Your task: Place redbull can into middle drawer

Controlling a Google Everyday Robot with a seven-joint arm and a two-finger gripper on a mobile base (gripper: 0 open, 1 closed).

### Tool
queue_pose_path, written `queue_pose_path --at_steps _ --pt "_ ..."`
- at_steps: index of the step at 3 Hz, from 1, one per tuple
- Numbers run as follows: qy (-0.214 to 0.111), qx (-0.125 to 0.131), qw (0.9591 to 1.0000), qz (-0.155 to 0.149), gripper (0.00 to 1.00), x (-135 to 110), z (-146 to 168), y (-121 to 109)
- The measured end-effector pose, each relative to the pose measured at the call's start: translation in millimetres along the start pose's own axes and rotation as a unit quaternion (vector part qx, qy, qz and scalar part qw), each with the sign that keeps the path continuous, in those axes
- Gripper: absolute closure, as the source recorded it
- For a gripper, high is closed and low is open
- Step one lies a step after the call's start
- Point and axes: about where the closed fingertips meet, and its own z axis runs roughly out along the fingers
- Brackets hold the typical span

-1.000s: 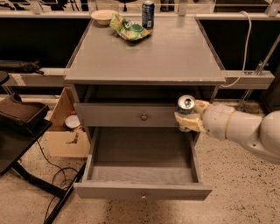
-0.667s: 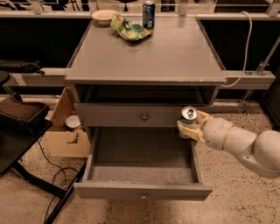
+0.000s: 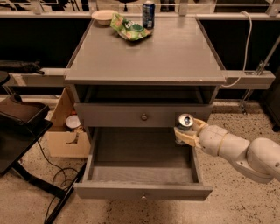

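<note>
Here, the beige tool (image 3: 186, 134) was clamped around a slim, silver-topped can (image 3: 185, 120), held upright; the open grey drawer (image 3: 140, 174), smooth-floored and boxy, lay just below it.

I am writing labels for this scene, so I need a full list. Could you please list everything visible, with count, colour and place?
redbull can: one, blue and silver, upright at the right side of the open drawer
middle drawer: one, grey, pulled open
upper drawer: one, grey, closed, just above the open one
cabinet top: one, grey
soda can: one, blue, at the back of the cabinet top
snack bag: one, green, beside the soda can
bowl: one, white, back left of the cabinet top
cardboard box: one, brown, on the floor left of the cabinet
gripper: one, cream, closed around the redbull can, its arm reaching in from the right
</note>
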Motion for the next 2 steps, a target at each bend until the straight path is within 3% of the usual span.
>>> queue_pose_path --at_steps 1,2 --pt "0.006 -0.006 1.0 0.002 1.0 35 24 -5" --pt "0.011 -0.033 0.9994 -0.006 1.0 92 54 -4"
